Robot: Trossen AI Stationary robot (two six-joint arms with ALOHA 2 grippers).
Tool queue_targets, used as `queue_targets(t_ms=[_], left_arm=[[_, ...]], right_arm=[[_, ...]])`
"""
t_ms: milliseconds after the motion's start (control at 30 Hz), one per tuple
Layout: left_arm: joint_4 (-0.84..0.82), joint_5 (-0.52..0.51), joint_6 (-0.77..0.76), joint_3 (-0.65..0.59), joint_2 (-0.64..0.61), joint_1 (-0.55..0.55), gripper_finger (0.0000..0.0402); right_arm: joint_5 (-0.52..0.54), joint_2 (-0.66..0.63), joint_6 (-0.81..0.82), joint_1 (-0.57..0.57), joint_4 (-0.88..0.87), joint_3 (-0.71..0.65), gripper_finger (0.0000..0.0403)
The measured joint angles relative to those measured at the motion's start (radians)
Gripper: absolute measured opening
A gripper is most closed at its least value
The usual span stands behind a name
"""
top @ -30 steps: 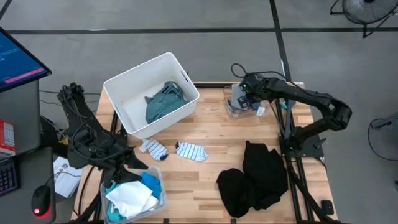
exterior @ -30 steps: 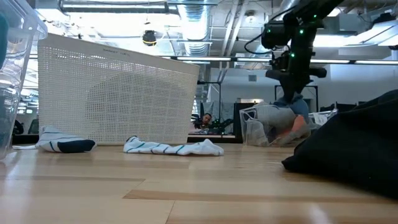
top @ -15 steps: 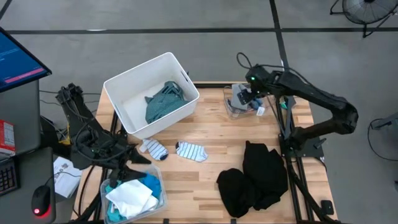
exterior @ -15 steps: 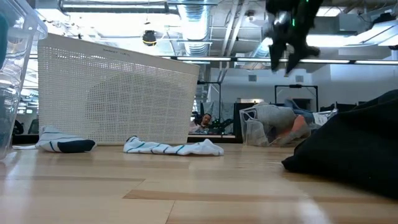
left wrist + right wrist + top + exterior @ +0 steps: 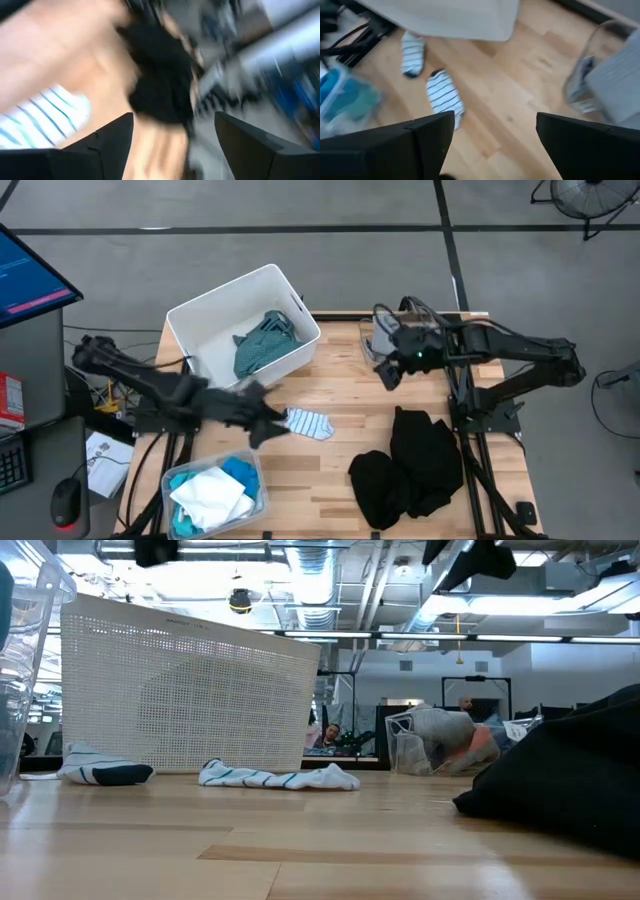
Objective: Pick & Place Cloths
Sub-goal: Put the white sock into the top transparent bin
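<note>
Two socks lie loose on the tabletop [image 5: 400, 395] just in front of the white bin [image 5: 205, 315]: a white one with a dark toe [image 5: 98, 770] nearest the bin, and a striped sock [image 5: 309, 423] beside it. A teal-grey shirt [image 5: 262, 343] sits inside the bin, white and blue shirts [image 5: 215, 490] fill a clear tub [image 5: 176, 477] at the near left corner, and large black clothes [image 5: 405, 465] are heaped on the near right of the tabletop. Another clear tub [image 5: 375, 345] at the far right holds grey cloth.

The step in hand looks like the reach for the next pick. The left claw [image 5: 268, 418] stretches out high above the tabletop and hangs over the socks, covering the dark-toed one from above, with the striped sock just past its tips; its wrist view shows both fingers spread apart with nothing between them. The right claw [image 5: 390, 370] hovers over bare wood just in front of the far tub, fingers likewise wide apart and empty, with both socks ahead of it in its wrist view.

Which sock the left claw is aiming at is hard to say, since its wrist view is blurred. My judgement is that the next move calls for lowering that claw until its fingers straddle one sock, pinching the thin fabric against the wood without catching the neighbour, then lifting clear. The right arm should hold off, as both arms converging on the same small patch risks a clash
</note>
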Motion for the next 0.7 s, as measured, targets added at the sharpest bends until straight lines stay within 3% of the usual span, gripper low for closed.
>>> queue_targets(t_ms=[133,267,367,567,700], left_arm=[[0.003,0.49,0.227,0.0,0.113,0.129,0.0248],[-0.054,0.698,0.489,0.014,0.195,0.182,0.0231],[-0.168,0.7,0.665,0.086,0.255,0.208,0.0223],[-0.454,0.589,1.051,0.281,0.385,0.23,0.0222],[-0.641,0.569,1.262,0.378,0.47,0.238,0.0221]], right_arm=[[0.003,0.0,0.057,0.069,0.001,0.0,0.0274],[0.043,0.001,0.106,0.12,0.001,0.0,0.0274],[0.075,0.001,0.129,0.154,0.004,0.0,0.0274],[0.108,0.002,0.148,0.206,0.007,0.0,0.0274],[0.142,0.002,0.175,0.234,0.009,0.0,0.0274]])
